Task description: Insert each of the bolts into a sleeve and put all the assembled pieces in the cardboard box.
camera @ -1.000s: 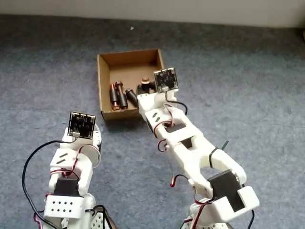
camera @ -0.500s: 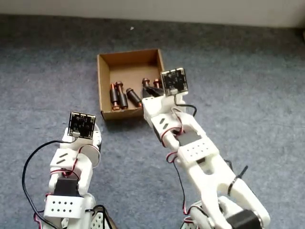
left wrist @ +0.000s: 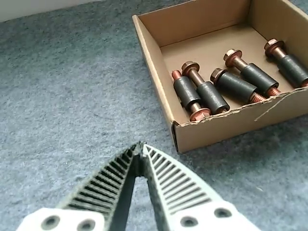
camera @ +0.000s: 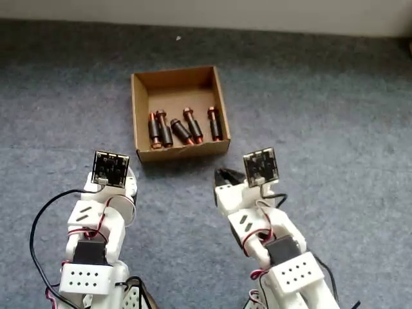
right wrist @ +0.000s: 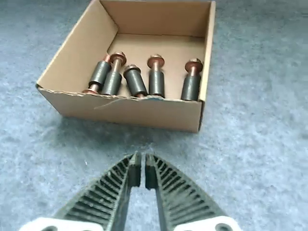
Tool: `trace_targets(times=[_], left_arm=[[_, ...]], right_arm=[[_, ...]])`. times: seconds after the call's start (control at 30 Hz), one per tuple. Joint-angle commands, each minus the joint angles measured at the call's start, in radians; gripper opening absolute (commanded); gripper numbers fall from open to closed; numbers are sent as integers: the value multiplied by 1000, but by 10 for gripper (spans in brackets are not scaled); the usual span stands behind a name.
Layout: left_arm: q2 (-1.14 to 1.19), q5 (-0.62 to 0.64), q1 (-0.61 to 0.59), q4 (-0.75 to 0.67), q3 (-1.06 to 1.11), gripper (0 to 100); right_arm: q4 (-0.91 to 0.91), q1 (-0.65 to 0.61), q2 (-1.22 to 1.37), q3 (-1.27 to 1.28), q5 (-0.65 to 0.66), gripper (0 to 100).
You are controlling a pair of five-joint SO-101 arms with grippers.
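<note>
The cardboard box (camera: 137, 116) stands on the grey carpet at the middle back. Several assembled pieces (camera: 182, 127), copper bolts in dark sleeves, lie side by side on its floor. My right gripper (camera: 223, 175) hangs just in front of the box's near right corner. In the right wrist view it (right wrist: 141, 157) is shut and holds nothing, with the box (right wrist: 125, 110) and the pieces (right wrist: 144, 79) ahead of it. My left gripper (left wrist: 139, 147) is shut and empty, near the front left corner of the box (left wrist: 154, 53). The pieces (left wrist: 231, 84) lie beyond it.
Grey carpet (camera: 335, 116) spreads around the box on every side. A pale wall strip (camera: 257, 13) runs along the back edge. Both arm bases stand at the near edge, the left arm (camera: 96, 225) folded back.
The right arm has drawn back out of the box toward the near edge. The piece near its gripper now lies in the box at the right. The left arm has not moved.
</note>
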Motion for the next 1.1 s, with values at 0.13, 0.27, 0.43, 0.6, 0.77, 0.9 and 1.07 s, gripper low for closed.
trace_targets(times=[0.13, 0.27, 0.43, 0.6, 0.77, 0.9, 1.07], left_arm=[[-12, -8, -7, -21, 25, 11], [-12, -8, -8, -21, 25, 11], [-12, -8, -12, -21, 25, 7], [-12, -8, -24, 98, 25, 7], [-12, -8, -28, 227, 25, 8], [-12, -8, -28, 339, 25, 7], [-12, -8, -28, 417, 22, 7]], right_arm=[[206, 82, -430, 151, 8, 5], [302, 84, -481, 185, 3, 5], [338, 88, -470, 211, 8, 5], [469, 88, -486, 234, 8, 5], [590, 88, -484, 234, 9, 5], [722, 88, -484, 234, 9, 5], [800, 87, -484, 234, 9, 5]])
